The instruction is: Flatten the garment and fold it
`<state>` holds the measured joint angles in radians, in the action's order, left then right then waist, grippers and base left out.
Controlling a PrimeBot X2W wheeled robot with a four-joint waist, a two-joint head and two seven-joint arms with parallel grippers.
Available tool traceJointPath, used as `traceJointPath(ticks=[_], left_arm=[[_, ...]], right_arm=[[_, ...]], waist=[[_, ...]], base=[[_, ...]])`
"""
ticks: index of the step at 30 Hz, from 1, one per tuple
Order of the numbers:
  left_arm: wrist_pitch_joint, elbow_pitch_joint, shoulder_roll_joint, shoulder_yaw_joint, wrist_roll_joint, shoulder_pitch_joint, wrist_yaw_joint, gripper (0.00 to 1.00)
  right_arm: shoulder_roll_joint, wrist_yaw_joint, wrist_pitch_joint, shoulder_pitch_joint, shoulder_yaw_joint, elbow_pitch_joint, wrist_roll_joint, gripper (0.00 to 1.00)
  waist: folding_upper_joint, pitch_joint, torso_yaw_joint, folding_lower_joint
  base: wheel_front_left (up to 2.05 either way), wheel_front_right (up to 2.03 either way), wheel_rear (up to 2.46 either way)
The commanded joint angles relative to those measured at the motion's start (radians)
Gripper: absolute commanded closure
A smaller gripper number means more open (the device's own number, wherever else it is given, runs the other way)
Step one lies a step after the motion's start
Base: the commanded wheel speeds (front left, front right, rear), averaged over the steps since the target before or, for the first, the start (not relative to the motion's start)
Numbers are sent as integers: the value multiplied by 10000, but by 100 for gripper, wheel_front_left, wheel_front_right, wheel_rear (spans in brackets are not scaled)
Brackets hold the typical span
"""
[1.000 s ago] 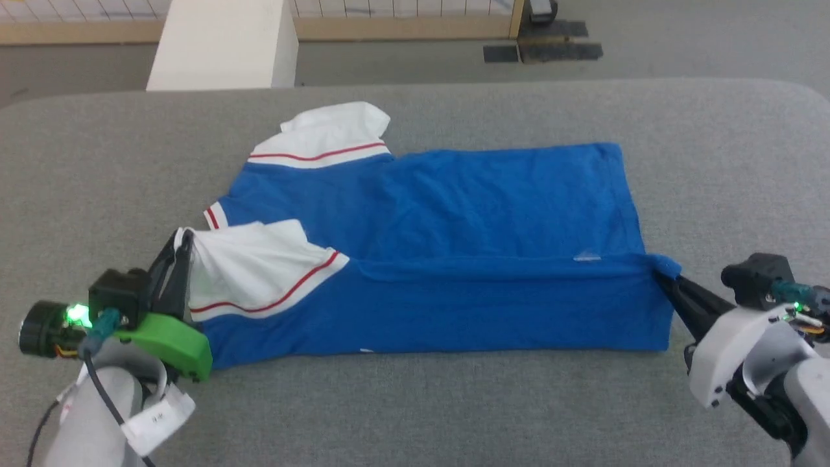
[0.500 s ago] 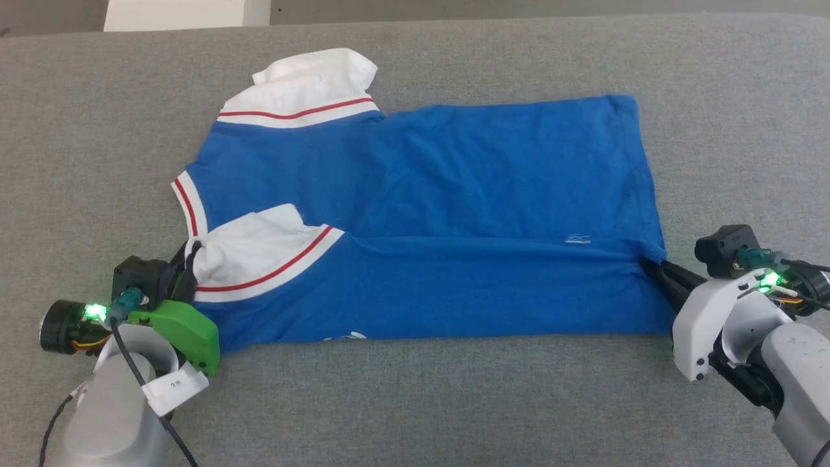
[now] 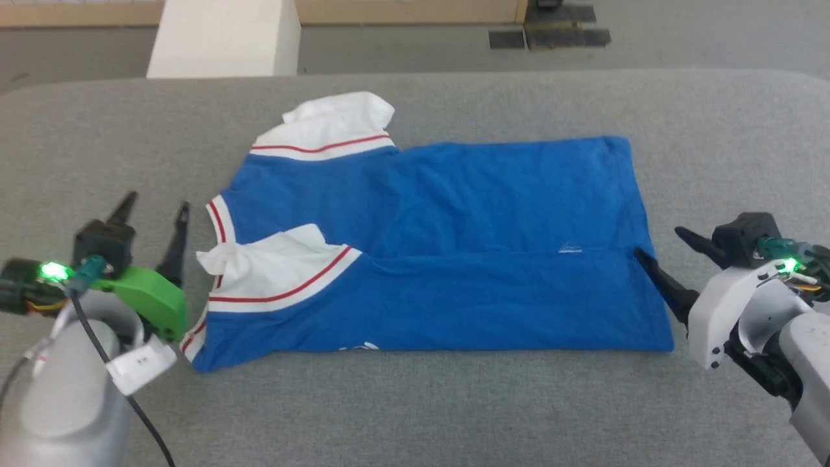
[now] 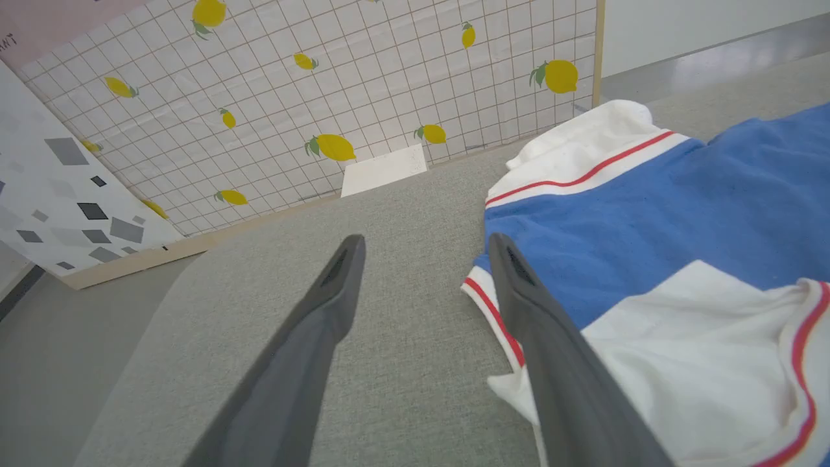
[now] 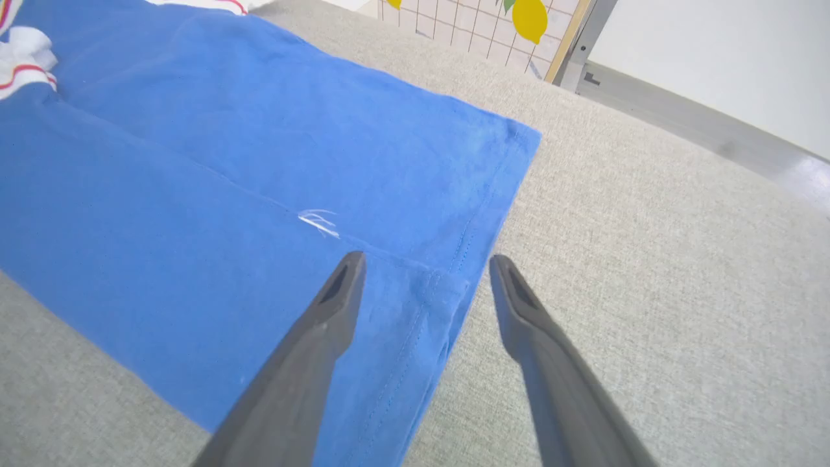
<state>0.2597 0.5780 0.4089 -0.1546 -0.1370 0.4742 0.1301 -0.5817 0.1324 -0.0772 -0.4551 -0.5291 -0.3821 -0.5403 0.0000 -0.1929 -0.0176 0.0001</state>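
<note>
Garment lies on the grey desk before us, its near long side folded up to the middle and the near white sleeve resting on the blue. We have just let go. Our left gripper, which was pinching that sleeve a moment ago, now stands spread just beside it. Our right gripper gapes at the hem corner it held. Farther off, the other sleeve juts out unfolded, but we judge that the near sleeve's end comes next.
</note>
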Motion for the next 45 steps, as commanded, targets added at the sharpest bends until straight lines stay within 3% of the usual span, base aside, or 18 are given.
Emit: traceJointPath(ticks=[1, 5, 14, 22, 30, 38, 39, 40, 45], left_arm=[[-13, 2, 162, -149, 67, 259, -1, 0], [-1282, -246, 692, -1276, -780, 619, 2, 0], [-5998, -2034, 2724, -4442, -4578, 1591, 4, 0], [-9560, -2515, 3461, -6017, -7333, 2203, 5, 0], [-10701, -1896, 3649, -7206, -8045, 2290, 5, 0], [-10914, -991, 3623, -7932, -8405, 2100, 5, 0], [-10890, -975, 3601, -7998, -8447, 2108, 5, 93], [-10884, -980, 3573, -8103, -8504, 2124, 5, 100], [-10610, -1268, 3611, -8602, -8636, 2339, 5, 100]], right_arm=[[7, -17, 94, -65, 51, 95, 12, 0], [5, -17, 54, 110, 201, 354, 38, 0], [48, -17, -104, 360, 329, 751, 138, 0], [64, -17, -389, 191, 188, 1000, 31, 0], [128, -17, -461, -137, -119, 1037, -66, 0], [140, -17, -376, -480, -327, 882, -178, 0], [131, -17, -367, -526, -327, 862, -186, 0], [116, -17, -371, -575, -334, 838, -197, 0], [-188, -17, -666, -944, -577, 943, -235, 0]], waist=[[0, 343, 143, -1], [0, 553, 208, -1], [0, 613, 200, -1], [0, 256, -132, -1], [0, -98, -584, -1], [0, -243, -818, -1], [0, -235, -814, -1], [0, -209, -795, -1], [0, 29, -636, -1]], base=[[0, 0, 0], [0, 0, 0], [0, 0, 0], [0, 0, 0], [0, 0, 0], [0, 0, 0], [0, 0, 0], [0, 0, 0], [0, 0, 0]])
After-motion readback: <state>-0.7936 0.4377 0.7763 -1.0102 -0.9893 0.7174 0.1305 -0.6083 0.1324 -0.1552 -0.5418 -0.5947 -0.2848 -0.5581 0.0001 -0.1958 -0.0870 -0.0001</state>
